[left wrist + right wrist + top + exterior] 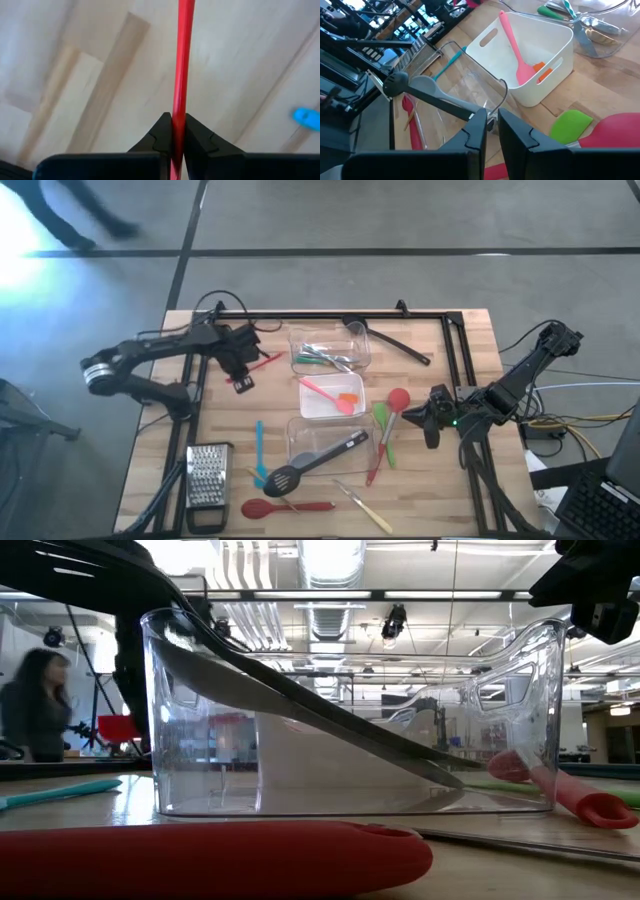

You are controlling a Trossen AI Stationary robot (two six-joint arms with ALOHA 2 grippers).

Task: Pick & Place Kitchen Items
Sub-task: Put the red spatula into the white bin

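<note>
3 tubs, 1 grater

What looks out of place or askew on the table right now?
The black slotted spoon isn't properly inside the near clear tub: it leans across the rim, its head out in the air. A black ladle likewise pokes out of the far tub. The left gripper is shut on a red handle.

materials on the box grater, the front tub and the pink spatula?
Box grater: looks like steel, shiny perforated face, with a black, probably plastic, handle. Front tub: clear hard plastic, glossy; the table and tools show through its walls. Pink spatula: likely silicone or soft plastic, a smooth matte look in one even colour; the look alone cannot tell which.
</note>
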